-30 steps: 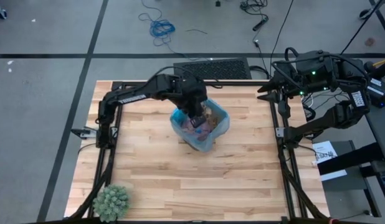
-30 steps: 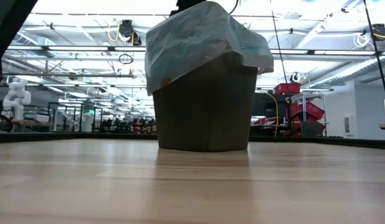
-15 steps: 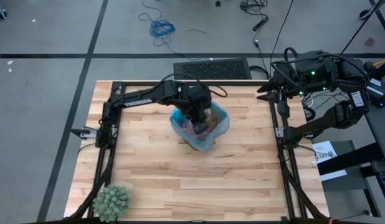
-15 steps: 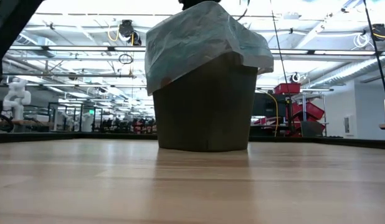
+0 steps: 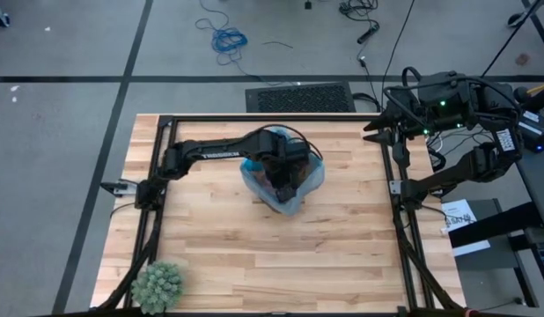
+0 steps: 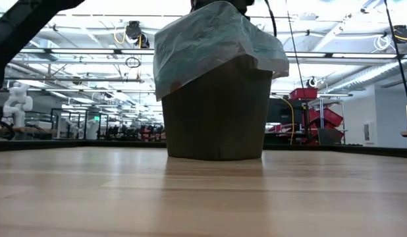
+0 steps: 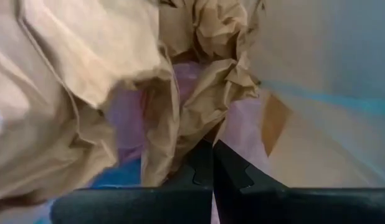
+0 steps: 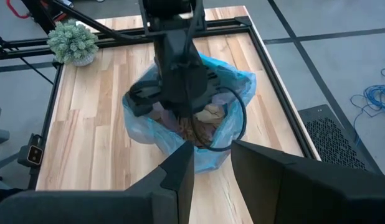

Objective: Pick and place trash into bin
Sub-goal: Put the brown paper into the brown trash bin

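Trash, crumpled brown paper wads [image 7: 199, 112], sits in blue-lined dark bin [image 5: 309, 180]; left claw [image 7: 212, 163] closed, empty, down inside it, right claw [image 8: 211, 165] part-open w/ nothing held, parked off worktop [image 5: 219, 238]; next: lift left arm clear.

Left arm [image 5: 210, 151] lettering: white marking along the link, reads "TROSSEN".
Sheet [image 5: 459, 216] right of table [image 5: 219, 238]: printed, unreadable.
Elsewhere: no legible text.

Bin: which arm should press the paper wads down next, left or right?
Left, probably. The left gripper is already inside the bin, fingers shut against the brown paper wads. The right gripper hangs off the table's right edge, apart from the bin.
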### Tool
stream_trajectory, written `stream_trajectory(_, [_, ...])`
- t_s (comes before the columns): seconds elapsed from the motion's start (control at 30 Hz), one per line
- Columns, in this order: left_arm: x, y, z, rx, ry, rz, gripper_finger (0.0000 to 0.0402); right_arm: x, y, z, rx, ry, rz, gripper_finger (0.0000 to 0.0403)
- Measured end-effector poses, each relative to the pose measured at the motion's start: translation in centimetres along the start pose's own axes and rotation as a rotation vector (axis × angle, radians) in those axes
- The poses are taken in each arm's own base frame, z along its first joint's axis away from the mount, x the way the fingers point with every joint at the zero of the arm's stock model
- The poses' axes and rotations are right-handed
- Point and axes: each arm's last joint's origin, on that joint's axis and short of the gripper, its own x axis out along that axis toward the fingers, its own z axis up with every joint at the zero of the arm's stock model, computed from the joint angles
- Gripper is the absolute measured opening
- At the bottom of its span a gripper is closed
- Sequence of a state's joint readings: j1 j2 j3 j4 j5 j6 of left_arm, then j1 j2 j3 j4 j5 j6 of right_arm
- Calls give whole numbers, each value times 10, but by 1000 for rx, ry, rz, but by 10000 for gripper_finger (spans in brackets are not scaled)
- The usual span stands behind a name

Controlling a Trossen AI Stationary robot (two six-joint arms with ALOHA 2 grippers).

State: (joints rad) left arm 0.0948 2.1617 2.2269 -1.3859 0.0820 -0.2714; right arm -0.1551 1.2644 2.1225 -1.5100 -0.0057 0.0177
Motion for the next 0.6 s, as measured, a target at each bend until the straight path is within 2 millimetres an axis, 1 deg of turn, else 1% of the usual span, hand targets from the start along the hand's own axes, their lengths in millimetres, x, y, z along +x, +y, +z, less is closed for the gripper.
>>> stream_trajectory(0.27, [19, -1, 5, 8, 39, -40, 0, 0, 0, -1, 11, 11, 0, 100])
stream_trajectory(0.4, [22, 1, 9, 0, 21, -57, 0, 0, 0, -1, 11, 11, 0, 100])
stream_trajectory(0.5, [15, 1, 11, -15, -12, -56, 0, 0, 0, -1, 12, 12, -1, 100])
stream_trajectory(0.6, [2, 2, 10, -20, -46, -18, 0, 0, 0, -1, 11, 13, 0, 100])
